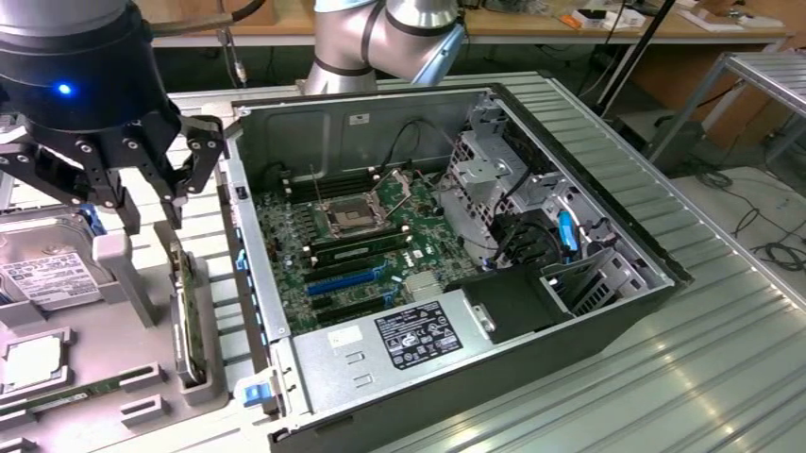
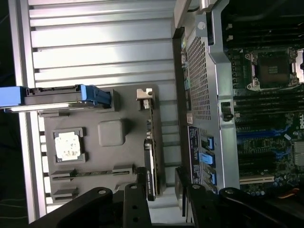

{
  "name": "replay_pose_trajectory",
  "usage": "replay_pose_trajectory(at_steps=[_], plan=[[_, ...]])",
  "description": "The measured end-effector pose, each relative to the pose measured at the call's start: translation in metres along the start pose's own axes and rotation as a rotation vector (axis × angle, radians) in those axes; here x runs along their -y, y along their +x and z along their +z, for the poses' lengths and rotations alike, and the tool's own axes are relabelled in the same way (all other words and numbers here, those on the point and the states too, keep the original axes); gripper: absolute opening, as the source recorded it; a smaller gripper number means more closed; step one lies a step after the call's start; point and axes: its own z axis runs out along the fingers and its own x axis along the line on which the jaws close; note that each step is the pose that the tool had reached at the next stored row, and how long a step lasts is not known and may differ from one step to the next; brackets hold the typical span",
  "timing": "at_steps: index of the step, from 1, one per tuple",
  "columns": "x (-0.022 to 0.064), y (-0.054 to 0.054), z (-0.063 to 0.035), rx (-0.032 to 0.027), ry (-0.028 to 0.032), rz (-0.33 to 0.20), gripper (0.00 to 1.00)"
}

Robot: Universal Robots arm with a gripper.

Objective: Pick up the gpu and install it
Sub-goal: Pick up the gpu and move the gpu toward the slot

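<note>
Now jaws apart above gpu, upright in grey holder; power-supply label unreadable.

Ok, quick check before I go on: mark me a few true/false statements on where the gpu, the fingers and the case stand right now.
1. The gpu stands on edge in the gray holder, outside the case. True.
2. The fingers of the gripper are clamped on the gpu. False: they are open above it, gripping nothing.
3. The motherboard lies exposed in the open case. True.
4. The hard drive is mounted inside the case. False: it sits in the holder.
</note>
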Motion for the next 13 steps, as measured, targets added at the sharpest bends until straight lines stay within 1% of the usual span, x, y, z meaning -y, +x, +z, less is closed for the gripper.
replay_pose_trajectory(at_steps=[2, 6, 8, 13], plan=[[0.0009, 0.000, 0.0030, 0.0001, -0.0001, 0.000, 0.38], [0.0057, 0.001, 0.0134, 0.0000, 0.0000, 0.000, 0.38], [0.0068, 0.001, 0.0171, 0.0001, -0.0001, 0.000, 0.38], [0.0148, 0.002, 0.0292, 0.0000, 0.0000, 0.000, 0.38]])
